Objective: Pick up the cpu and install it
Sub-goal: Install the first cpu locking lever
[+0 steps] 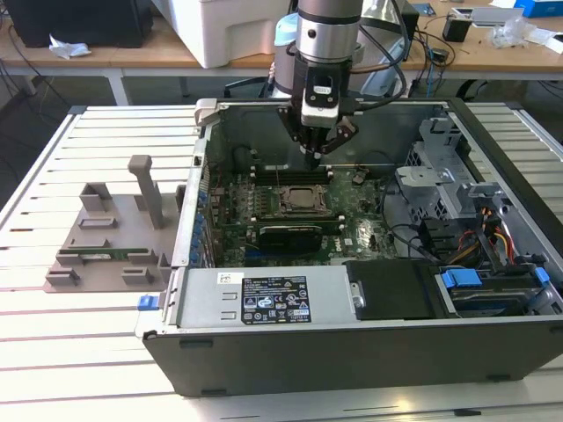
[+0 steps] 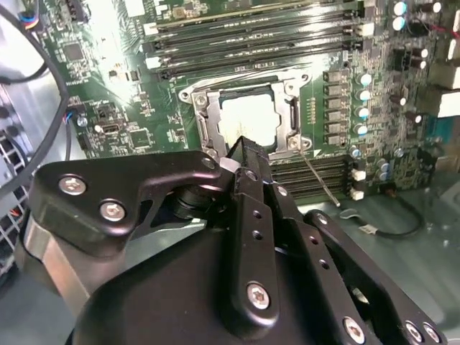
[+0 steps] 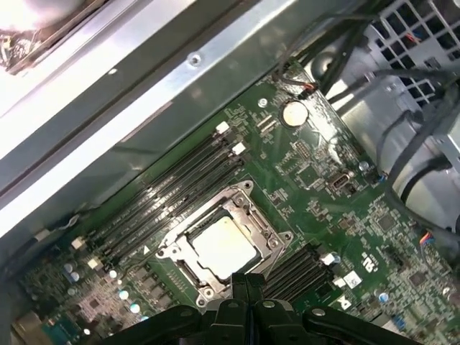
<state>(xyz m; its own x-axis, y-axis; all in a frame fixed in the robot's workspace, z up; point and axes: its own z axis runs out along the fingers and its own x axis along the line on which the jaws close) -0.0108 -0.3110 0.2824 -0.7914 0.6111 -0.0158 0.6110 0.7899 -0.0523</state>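
Over the middle of the motherboard, my gripper hangs with its fingers pressed together and nothing between them, a posture fit for pressing rather than grasping. Just past the tips the cpu lies flat inside the socket frame, apparently seated. Memory slots run beyond it.
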